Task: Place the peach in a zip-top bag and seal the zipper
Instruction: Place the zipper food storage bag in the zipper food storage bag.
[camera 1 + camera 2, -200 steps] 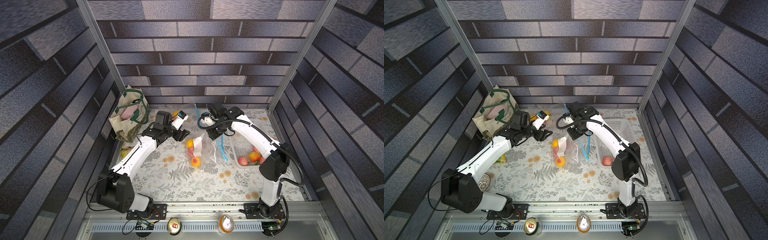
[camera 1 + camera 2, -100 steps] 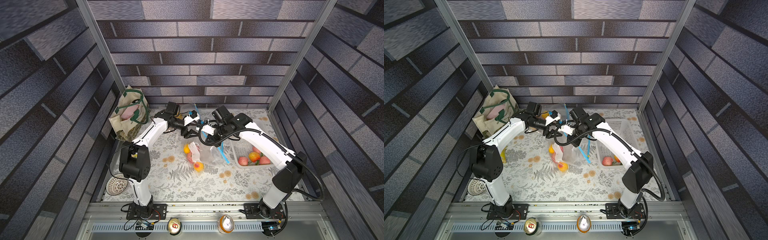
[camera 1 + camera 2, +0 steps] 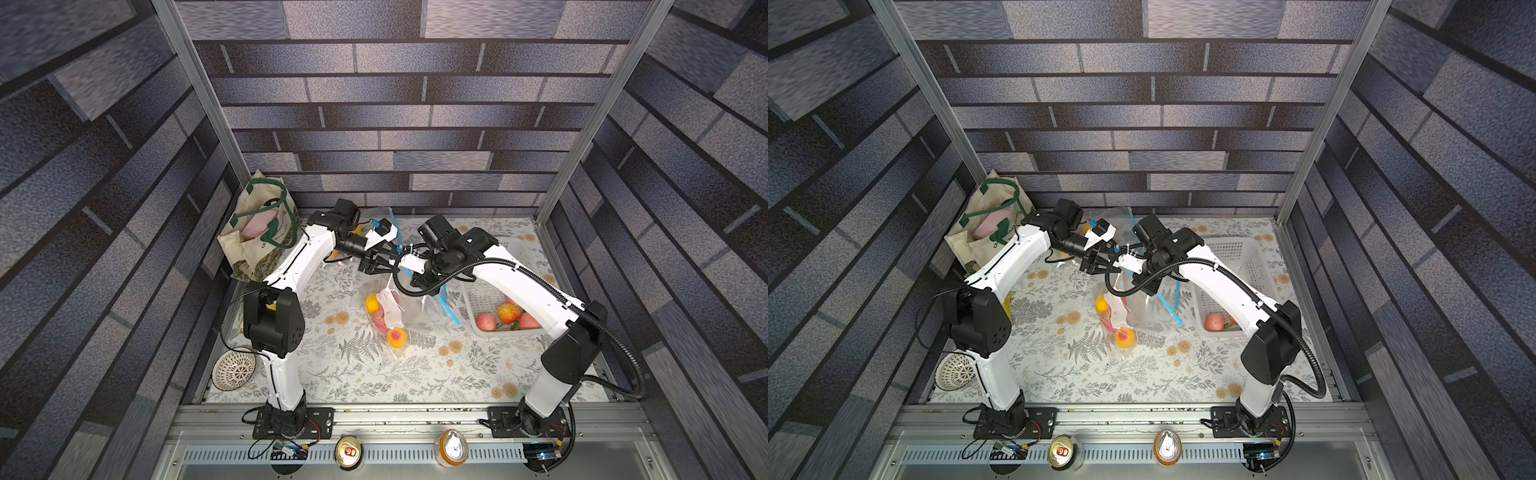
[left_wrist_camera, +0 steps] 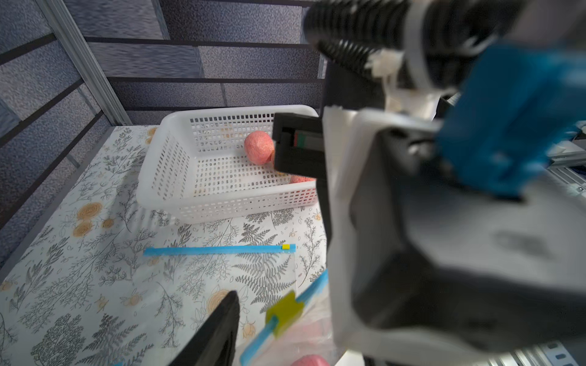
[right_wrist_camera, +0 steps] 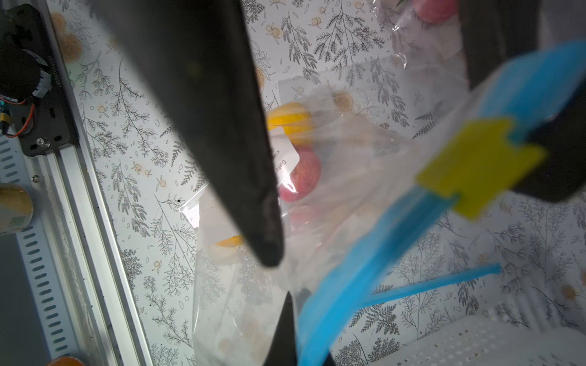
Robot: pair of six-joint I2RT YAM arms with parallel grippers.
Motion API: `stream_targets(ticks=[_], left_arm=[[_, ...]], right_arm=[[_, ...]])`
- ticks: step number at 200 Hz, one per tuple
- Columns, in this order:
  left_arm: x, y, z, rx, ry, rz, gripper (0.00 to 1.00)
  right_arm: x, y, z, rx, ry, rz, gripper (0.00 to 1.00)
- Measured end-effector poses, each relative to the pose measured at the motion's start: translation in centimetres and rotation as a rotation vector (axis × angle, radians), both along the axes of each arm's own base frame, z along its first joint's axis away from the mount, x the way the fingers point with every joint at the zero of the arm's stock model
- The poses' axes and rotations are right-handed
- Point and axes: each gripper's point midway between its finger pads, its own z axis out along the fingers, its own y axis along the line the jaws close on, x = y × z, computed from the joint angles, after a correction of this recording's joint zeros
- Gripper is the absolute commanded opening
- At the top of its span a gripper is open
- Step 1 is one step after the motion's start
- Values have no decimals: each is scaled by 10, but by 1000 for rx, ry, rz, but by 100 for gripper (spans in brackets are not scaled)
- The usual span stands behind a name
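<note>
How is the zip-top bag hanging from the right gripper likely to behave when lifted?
Probably floppy: the zip-top bag sags and creases below the right gripper. Likely bottom-heavy and prone to swinging, since the fruit sits at its low end. Its smooth film may slip; the blue zipper strip looks like the firmer hold.

Two arms are reaching in: the left arm (image 3: 305,253) and the right arm (image 3: 519,278). At least three zip bags are showing: a raised bag (image 3: 415,309), a flat bag (image 4: 222,272) and a back bag (image 3: 384,215). At least three fruits (image 3: 397,337) are sitting in the raised bag. At least three more are lying in the one basket (image 4: 222,202). Two cans (image 3: 349,451) are standing in front. One tote (image 3: 262,224) and one strainer (image 3: 233,369) are resting nearby.
</note>
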Motion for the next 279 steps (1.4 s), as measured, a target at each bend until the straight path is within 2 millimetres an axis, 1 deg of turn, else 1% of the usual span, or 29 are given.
stream_targets(ticks=[11, 33, 47, 56, 64, 76, 97, 110, 129, 161, 182, 189, 197, 215, 225, 236, 255, 269, 279], left_arm=[[-3, -1, -2, -2, 16, -6, 58], [-7, -2, -13, 2, 63, -7, 57], [-6, -2, -15, 6, 74, -2, 54], [-5, -2, -15, 6, 75, 1, 46], [-4, -2, -15, 7, 83, 6, 36], [-3, -3, -15, 9, 81, 9, 27], [-2, -6, -16, 14, 76, 13, 28], [0, -7, -20, 28, 77, 26, 20], [2, -6, -26, 47, 76, 53, 13], [5, -4, -27, 72, 65, 96, 15], [8, -4, -27, 83, 58, 118, 13], [10, -4, -28, 86, 56, 124, 10], [10, -4, -29, 87, 61, 128, 0], [13, -5, -33, 89, 62, 137, 0], [14, -7, -34, 88, 59, 145, 0], [16, -7, -34, 94, 46, 165, 0], [23, -1, -33, 137, -4, 235, 0], [29, 7, -28, 192, -63, 303, 0], [33, 13, -24, 229, -109, 349, 0]], right_arm=[[4, -1, 1, -6, -18, -9, 0], [11, -2, 0, -17, -49, -27, 0], [12, -4, -1, -18, -60, -36, 0], [12, -5, -1, -16, -69, -41, 0], [12, -6, 0, -12, -76, -47, 0], [11, -8, 5, -4, -87, -54, 0], [12, -10, 10, 3, -99, -76, 0], [12, -12, 7, -5, -95, -85, 0], [13, -15, 3, -19, -87, -105, 0], [15, -16, 2, -24, -91, -128, 0], [18, -15, 2, -14, -100, -144, 0], [19, -15, 1, -12, -102, -151, 0], [19, -15, 0, -9, -100, -157, 0], [17, -16, -2, -6, -93, -167, 0], [17, -17, -2, -4, -88, -176, 5], [17, -17, -3, -2, -81, -182, 16], [16, -17, -3, 5, -72, -193, 31], [18, -13, 6, 39, -92, -201, 39], [20, -12, 17, 73, -118, -209, 43]])
